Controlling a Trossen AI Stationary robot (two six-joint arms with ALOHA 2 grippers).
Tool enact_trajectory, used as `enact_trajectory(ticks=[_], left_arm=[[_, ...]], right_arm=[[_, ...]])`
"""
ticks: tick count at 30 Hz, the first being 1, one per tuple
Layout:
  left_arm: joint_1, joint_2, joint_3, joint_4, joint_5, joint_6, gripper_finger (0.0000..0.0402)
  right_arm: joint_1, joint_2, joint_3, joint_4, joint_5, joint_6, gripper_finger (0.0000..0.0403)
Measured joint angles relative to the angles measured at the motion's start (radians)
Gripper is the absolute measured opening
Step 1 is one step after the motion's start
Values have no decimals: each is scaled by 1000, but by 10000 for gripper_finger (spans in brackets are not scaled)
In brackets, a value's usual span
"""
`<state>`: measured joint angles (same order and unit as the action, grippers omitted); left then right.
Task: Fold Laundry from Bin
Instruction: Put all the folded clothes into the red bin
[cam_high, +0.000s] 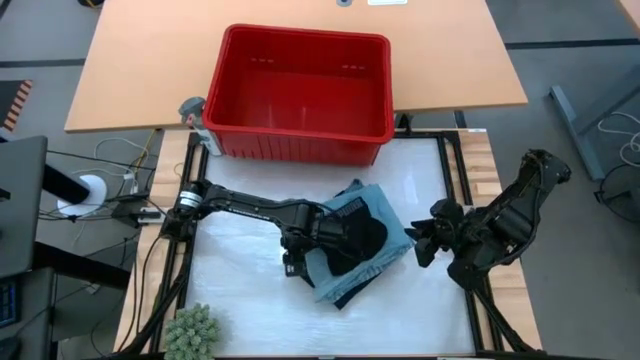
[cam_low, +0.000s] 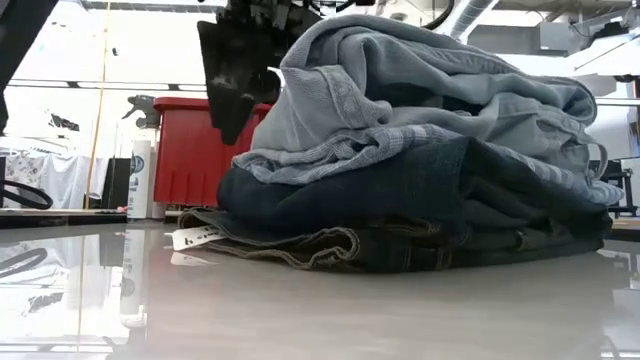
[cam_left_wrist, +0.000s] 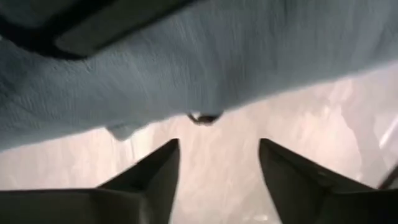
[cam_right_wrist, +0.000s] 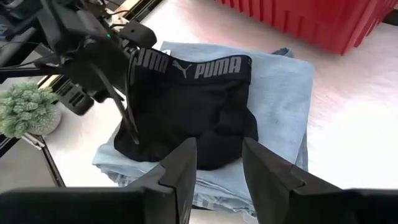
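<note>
The laundry (cam_high: 358, 248) lies as a folded stack in the middle of the white table. It has light blue garments (cam_right_wrist: 280, 93) below and a black garment with a white-lettered waistband (cam_right_wrist: 186, 106) on top. In the low view a dark denim piece (cam_low: 400, 200) shows low in the stack. The red bin (cam_high: 300, 145) stands at the far edge. My left gripper (cam_left_wrist: 217, 146) is open and points down at the stack's left edge (cam_high: 297, 262), with nothing between its fingers. My right gripper (cam_right_wrist: 219, 146) is open and raised off the stack's right side (cam_high: 420, 243).
A green spiky plant (cam_high: 190, 332) sits at the table's near left corner. A spray bottle (cam_high: 192, 110) stands by the bin's left end. A wooden table (cam_high: 130, 60) lies beyond the bin. Bare white tabletop (cam_high: 250, 300) spreads near and left of the stack.
</note>
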<state>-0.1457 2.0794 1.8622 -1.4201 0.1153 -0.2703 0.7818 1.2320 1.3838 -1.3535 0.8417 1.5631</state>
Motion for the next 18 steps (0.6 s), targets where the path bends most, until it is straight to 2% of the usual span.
enact_trajectory(ticks=[5, 8, 13, 15, 18], left_arm=[[25, -81, 1, -84, 55, 110, 263], [58, -145, 1, -156, 106, 138, 273], [131, -294, 2, -156, 116, 150, 274], [168, -344, 2, -141, 85, 187, 274], [216, -396, 1, -27, -35, 312, 274]], right_arm=[[9, 0, 0, 0, -2, 9, 156], [-2, 8, -7, 2, 16, 51, 149], [-20, 67, -92, 10, 43, 218, 115], [-21, 100, -131, 34, 53, 298, 95], [-22, 156, -177, 145, 151, 360, 50]])
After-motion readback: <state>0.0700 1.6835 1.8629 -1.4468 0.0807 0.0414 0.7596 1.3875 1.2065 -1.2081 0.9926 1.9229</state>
